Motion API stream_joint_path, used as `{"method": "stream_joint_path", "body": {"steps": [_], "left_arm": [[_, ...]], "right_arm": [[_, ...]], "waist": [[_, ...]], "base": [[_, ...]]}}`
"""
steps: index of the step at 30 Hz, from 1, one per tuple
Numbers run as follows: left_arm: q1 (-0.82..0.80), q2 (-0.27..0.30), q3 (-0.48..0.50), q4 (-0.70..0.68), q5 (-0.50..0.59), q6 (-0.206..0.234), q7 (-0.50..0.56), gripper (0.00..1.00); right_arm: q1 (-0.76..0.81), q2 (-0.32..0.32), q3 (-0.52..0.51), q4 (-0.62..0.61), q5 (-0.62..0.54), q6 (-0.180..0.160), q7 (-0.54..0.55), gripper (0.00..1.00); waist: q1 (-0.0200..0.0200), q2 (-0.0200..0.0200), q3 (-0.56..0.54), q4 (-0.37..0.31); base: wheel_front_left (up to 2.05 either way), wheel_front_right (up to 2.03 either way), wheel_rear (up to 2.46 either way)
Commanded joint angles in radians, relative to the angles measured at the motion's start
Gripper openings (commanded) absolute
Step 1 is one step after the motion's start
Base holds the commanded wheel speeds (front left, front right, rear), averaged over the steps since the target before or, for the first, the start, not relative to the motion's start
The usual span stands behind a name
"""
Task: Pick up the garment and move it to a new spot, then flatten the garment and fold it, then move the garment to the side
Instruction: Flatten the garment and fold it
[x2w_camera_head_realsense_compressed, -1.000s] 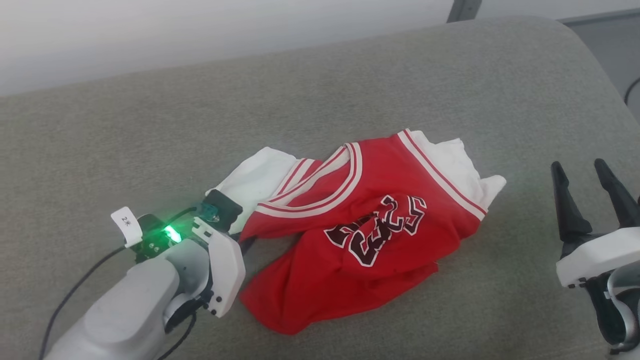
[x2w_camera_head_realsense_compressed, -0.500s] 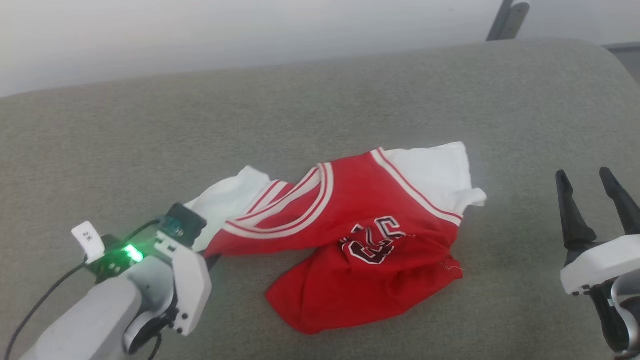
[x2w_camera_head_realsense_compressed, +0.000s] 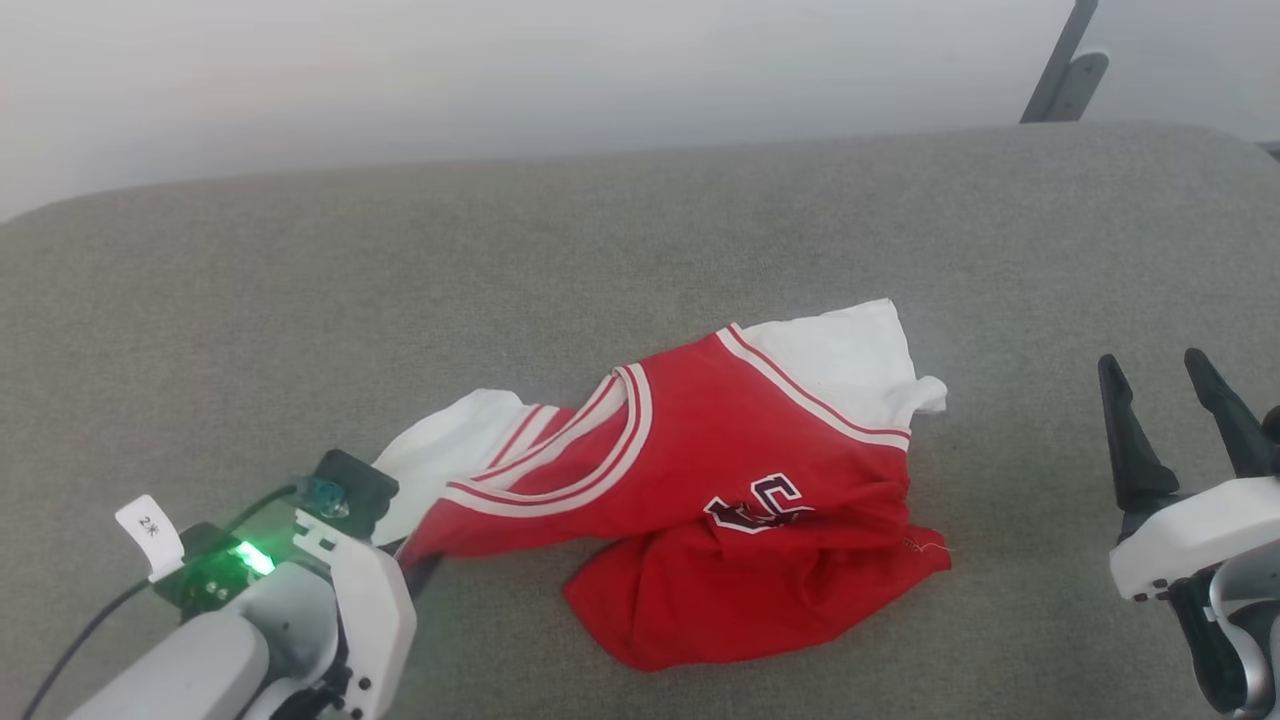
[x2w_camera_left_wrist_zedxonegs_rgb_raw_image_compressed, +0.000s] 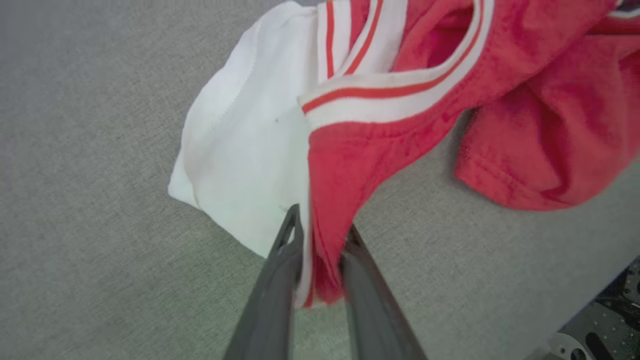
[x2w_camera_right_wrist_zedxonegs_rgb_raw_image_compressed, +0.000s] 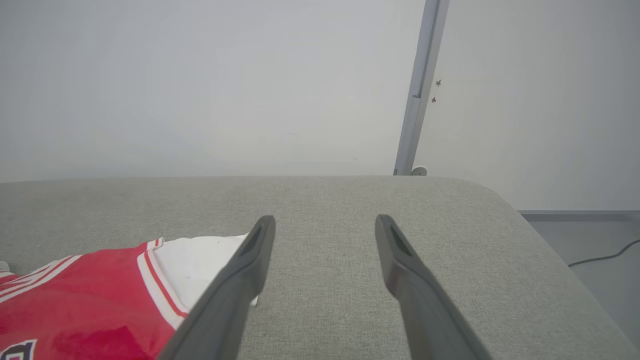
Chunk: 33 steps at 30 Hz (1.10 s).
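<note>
Change: the garment is pulled out leftward compared with a second ago, and its lettering is now half buried in folds; the camera has also swung.
Left gripper: jaws nearly closed, pinching the red shoulder edge beside the white sleeve.
Right gripper: jaws wide, empty, near the garment.
Place: garment rumpled on the grey cushion.
Meaning: the relocation is probably under way; flattening and folding remain.
</note>
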Motion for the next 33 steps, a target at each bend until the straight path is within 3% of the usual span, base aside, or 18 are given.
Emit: {"method": "stream_joint_path", "body": {"steps": [1,17,28,33], "left_arm": [[0.016,-0.004,0.001,-0.002,-0.008,-0.001,-0.005,1.00],[-0.049,0.045,0.013,0.008,0.017,-0.039,-0.021,1.00],[-0.170,-0.016,0.006,0.312,0.042,-0.089,-0.068,1.00],[-0.201,-0.048,-0.009,0.449,0.042,-0.092,-0.027,1.00]], "right_arm": [[0.008,0.002,0.004,0.004,-0.003,0.000,0.001,1.00],[0.025,-0.005,0.016,-0.006,-0.001,0.000,0.003,1.00],[-0.012,-0.012,0.040,-0.022,0.004,0.000,0.002,1.00],[-0.023,-0.016,0.043,-0.018,0.008,0.000,-0.004,1.00]], "waist": [[0.0000,0.0000,-0.004,0.001],[0.0000,0.0000,-0.012,-0.025],[0.0000,0.0000,0.062,-0.074],[0.0000,0.0000,0.079,-0.086]], "base": [[0.00,0.00,0.00],[0.00,0.00,0.00],[0.00,0.00,0.00],[0.00,0.00,0.00]]}}
